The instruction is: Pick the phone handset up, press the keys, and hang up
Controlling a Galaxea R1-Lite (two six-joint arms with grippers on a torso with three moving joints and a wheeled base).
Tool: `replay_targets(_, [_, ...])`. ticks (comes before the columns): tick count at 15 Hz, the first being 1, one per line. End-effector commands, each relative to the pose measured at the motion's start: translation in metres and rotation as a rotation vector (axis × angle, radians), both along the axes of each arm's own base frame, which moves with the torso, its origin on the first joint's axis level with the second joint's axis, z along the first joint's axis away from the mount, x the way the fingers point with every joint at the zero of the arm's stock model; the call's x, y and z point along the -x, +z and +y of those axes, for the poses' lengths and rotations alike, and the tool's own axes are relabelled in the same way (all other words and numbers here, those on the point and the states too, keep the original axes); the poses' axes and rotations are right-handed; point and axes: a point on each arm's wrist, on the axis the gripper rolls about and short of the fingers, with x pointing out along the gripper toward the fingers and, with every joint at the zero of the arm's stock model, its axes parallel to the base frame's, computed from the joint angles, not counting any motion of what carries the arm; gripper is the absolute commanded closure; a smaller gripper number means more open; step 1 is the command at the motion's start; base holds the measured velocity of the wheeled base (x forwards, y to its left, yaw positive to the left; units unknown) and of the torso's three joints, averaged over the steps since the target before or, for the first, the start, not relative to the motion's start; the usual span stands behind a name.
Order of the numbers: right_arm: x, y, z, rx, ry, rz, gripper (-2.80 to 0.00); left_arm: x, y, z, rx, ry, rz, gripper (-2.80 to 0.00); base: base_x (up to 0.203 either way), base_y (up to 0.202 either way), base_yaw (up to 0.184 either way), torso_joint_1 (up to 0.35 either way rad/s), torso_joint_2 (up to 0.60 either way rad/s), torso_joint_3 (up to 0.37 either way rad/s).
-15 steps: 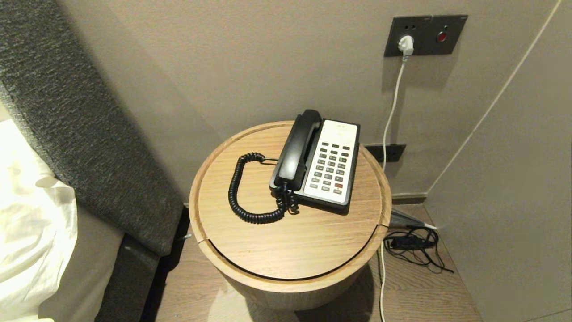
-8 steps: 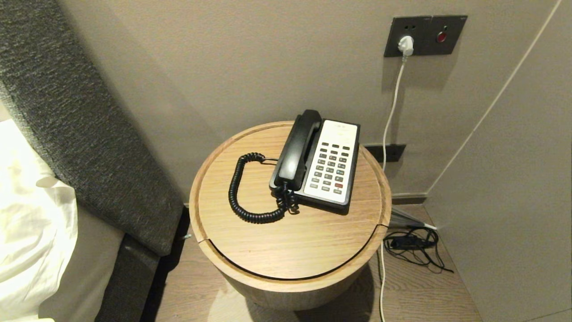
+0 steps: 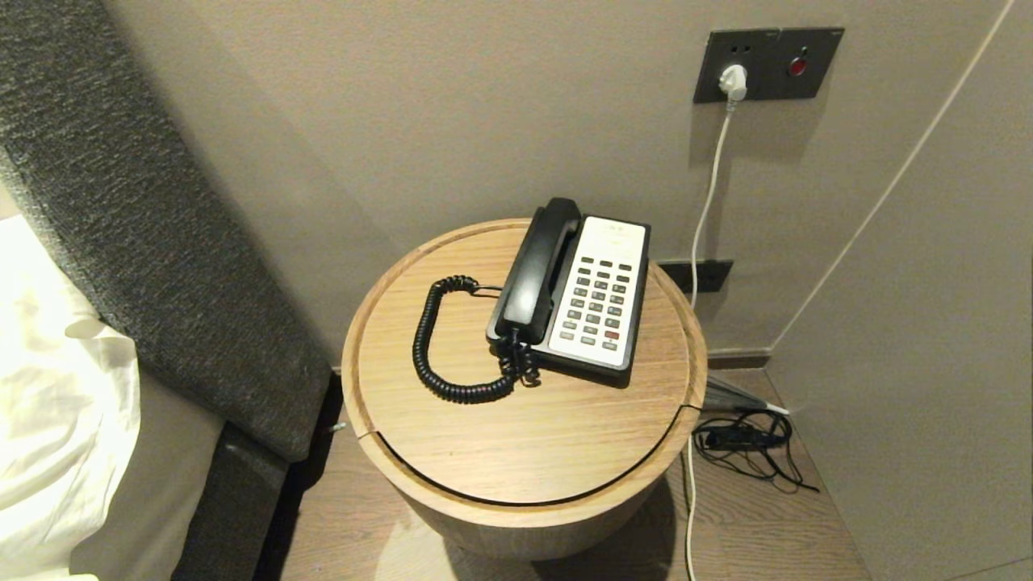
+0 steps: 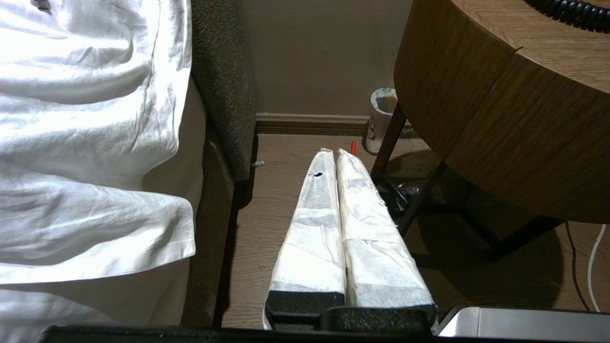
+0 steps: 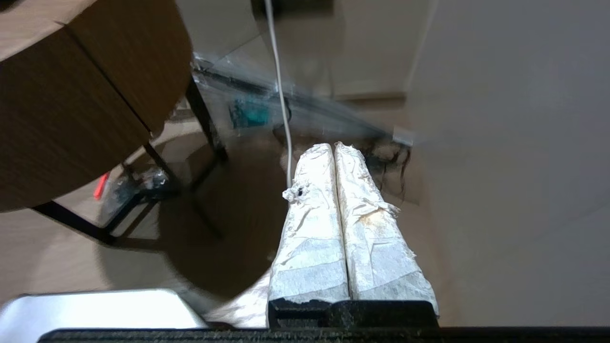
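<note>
**Both arms low, handset on its cradle: the cord is the hazard**

The black handset [image 3: 535,273] lies seated along the near-left side of the phone base [image 3: 595,300], which sits on a round wooden bedside table [image 3: 516,452]. Neither arm shows in the head view. The left gripper [image 4: 337,153], its tape-wrapped fingers pressed together and holding nothing, hangs below the tabletop rim, with the table's side up and to its right and the bed sheet [image 4: 86,143] on its other side. The right gripper [image 5: 333,146], fingers likewise closed and empty, points at the floor beyond the table's other flank, a white power cable [image 5: 281,105] running just ahead of its tips.

Nothing of the task looks begun. The likely trouble: the coiled cord [image 3: 440,347] loops out on the handset's left and bunches at its lower end, so an approaching gripper could snag it, or a lift could drag the light base across the smooth wood. Closed fingers must part before any grasp, and the glossy, rounded handset may slip from taped pads. Rising from below, either arm could also clip the table's rim.
</note>
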Motion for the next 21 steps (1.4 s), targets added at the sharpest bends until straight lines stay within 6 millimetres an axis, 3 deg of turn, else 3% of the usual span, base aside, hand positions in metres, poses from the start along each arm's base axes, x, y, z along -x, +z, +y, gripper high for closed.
replay_targets(1, [-0.0020, -0.0117, 0.0004, 0.035, 0.021, 0.041, 0.00, -0.0002, -0.0002, 0.0000, 0.000, 0.001, 0.003, 0.00, 0.000, 0.000, 0.000, 0.000, 0.00, 0.000])
replay_targets(11, [-0.0018, -0.0111, 0.0006, 0.052, 0.033, 0.035, 0.00, -0.0033, -0.0060, -0.0003, -0.117, -0.018, -0.006, 0.00, 0.000, 0.000, 0.000, 0.000, 0.00, 0.000])
replay_targets(21, [-0.0018, -0.0109, 0.0006, 0.051, 0.031, 0.034, 0.00, -0.0033, -0.0059, -0.0004, -0.122, -0.021, -0.008, 0.00, 0.000, 0.000, 0.000, 0.000, 0.00, 0.000])
